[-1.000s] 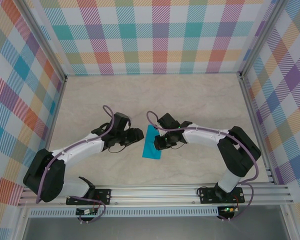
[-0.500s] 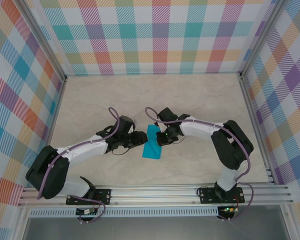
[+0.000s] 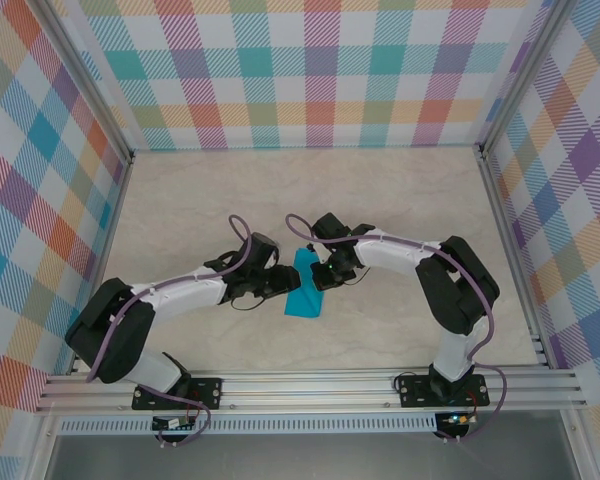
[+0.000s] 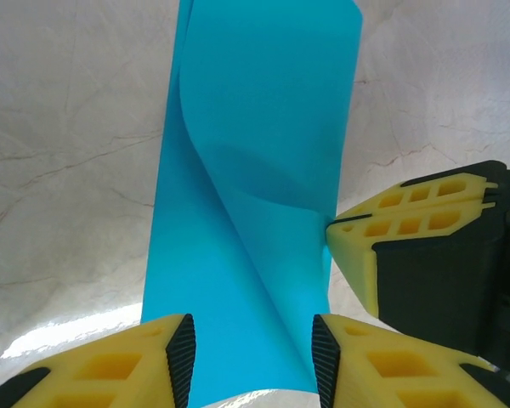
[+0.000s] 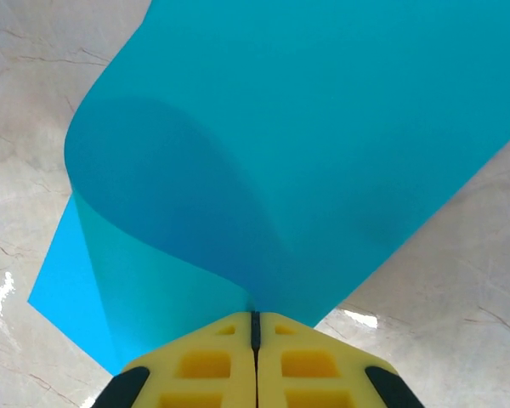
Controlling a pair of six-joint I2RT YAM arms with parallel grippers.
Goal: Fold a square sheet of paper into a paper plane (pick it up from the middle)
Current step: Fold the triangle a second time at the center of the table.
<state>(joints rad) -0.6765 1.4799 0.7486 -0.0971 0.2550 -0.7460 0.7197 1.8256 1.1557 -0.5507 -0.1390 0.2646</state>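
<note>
The right end effector (image 5: 256, 327), shut on an edge of the square sheet of paper (image 5: 323, 127), curls it over on the bench (image 3: 400, 200). The left end effector (image 4: 253, 348), half open and empty, should pin the lower layer before creasing.

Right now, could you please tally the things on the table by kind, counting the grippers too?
teal-blue sheet of paper: 1
grippers: 2 (left gripper, right gripper)
Total: 3
</note>
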